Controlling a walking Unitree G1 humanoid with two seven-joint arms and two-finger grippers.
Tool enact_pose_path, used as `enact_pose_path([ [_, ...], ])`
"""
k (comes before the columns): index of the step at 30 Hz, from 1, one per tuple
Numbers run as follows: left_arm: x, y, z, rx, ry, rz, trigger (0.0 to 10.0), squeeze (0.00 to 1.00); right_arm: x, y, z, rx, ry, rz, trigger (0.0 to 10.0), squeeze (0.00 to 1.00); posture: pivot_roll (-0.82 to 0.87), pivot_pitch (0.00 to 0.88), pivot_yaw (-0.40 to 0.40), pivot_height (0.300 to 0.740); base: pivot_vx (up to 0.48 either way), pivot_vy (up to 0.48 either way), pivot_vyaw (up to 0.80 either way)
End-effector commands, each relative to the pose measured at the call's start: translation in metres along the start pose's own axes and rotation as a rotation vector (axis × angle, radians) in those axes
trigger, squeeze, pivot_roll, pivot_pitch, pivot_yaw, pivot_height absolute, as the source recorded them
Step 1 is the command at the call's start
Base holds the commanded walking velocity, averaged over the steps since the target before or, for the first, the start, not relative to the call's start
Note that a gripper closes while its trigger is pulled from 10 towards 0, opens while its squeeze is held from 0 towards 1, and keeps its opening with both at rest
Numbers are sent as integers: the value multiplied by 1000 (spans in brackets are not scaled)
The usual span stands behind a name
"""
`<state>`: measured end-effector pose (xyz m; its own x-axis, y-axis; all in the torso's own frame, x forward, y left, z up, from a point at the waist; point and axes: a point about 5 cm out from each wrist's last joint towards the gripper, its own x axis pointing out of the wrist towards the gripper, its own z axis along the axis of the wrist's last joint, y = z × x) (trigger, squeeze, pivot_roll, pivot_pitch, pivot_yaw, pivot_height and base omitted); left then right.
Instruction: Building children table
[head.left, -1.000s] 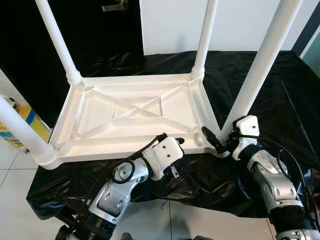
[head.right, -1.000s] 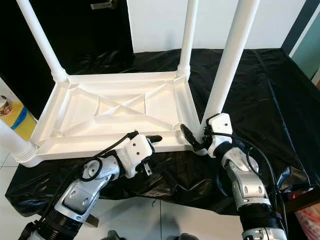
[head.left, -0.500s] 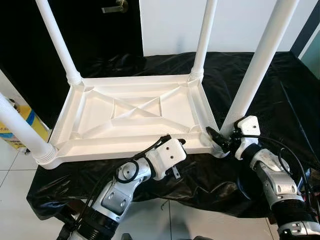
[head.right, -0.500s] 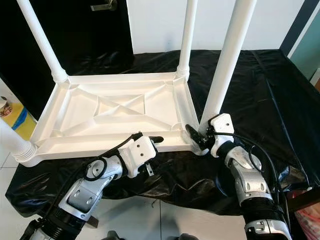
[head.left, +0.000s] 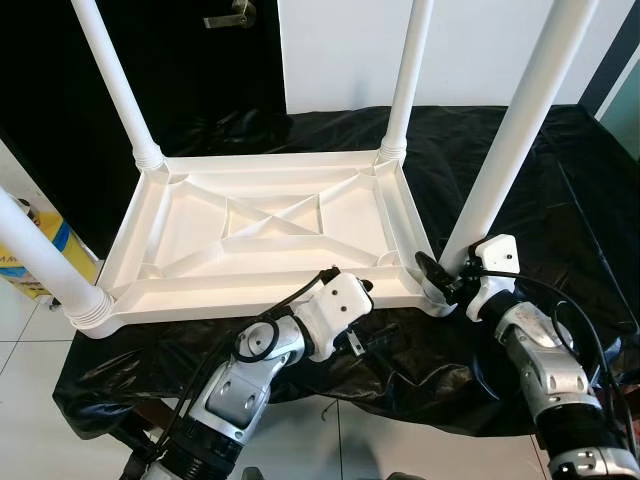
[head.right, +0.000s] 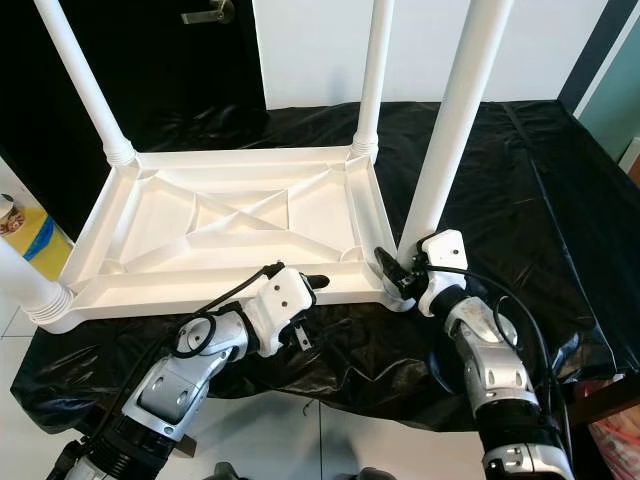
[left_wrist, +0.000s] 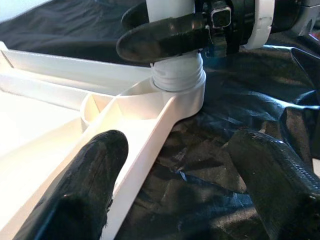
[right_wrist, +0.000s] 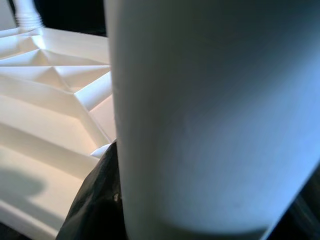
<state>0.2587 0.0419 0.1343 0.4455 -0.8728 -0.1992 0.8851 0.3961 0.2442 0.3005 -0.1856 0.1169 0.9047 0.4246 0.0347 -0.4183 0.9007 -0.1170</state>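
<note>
A white plastic children's table (head.left: 262, 226) lies upside down on a black cloth, its legs pointing up. My right gripper (head.left: 441, 275) is at the foot of the near right leg (head.left: 511, 130), shut on it just above the threaded collar (left_wrist: 178, 76). One black finger (right_wrist: 95, 200) presses against the leg (right_wrist: 210, 115). My left gripper (head.left: 367, 310) is open at the table's near rim (left_wrist: 142, 165), close to that same corner. Its fingers (left_wrist: 95, 175) straddle the rim, one over the underside, one over the cloth.
The black cloth (head.left: 560, 190) covers the low work surface and hangs over its front edge onto a tiled floor (head.left: 30, 330). A yellow and blue container (head.left: 50, 245) stands at the left behind the near left leg (head.left: 40, 262). A dark door (head.left: 200, 60) and white wall are behind.
The right gripper's visible finger has drawn in against the foot of the near right leg. My left gripper has slid a little right along the near rim toward that corner.
</note>
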Motion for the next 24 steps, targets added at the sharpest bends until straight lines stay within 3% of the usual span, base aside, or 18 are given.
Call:
enact_pose_path([
  [1, -1, -3, 1, -10, -3, -7, 10000, 0, -4, 10, -20, 18, 102, -21, 10000, 0, 7, 72, -19, 740, 0, 0, 0],
  [9, -2, -7, 0, -12, 3, -18, 10000, 0, -7, 14, -25, 28, 127, -130, 10000, 0, 5, 84, -15, 740, 0, 0, 0],
  [12, -3, -6, -1, -11, 18, -21, 10000, 0, -10, 23, -28, 54, 138, -306, 10000, 0, -7, 94, -5, 740, 0, 0, 0],
  [15, -3, -5, -1, -13, 19, -19, 10000, 0, -10, 24, -28, 54, 140, -340, 10000, 0, -7, 94, -5, 740, 0, 0, 0],
  [16, -3, -3, 1, -14, 18, -12, 10000, 0, -10, 26, -28, 75, 137, -431, 10000, 0, -7, 97, -5, 740, 0, 0, 0],
  [24, -1, 2, 4, -10, 16, 9, 10000, 0, -8, 33, -26, 109, 121, -549, 10000, 0, 8, 99, -4, 740, 0, 0, 0],
])
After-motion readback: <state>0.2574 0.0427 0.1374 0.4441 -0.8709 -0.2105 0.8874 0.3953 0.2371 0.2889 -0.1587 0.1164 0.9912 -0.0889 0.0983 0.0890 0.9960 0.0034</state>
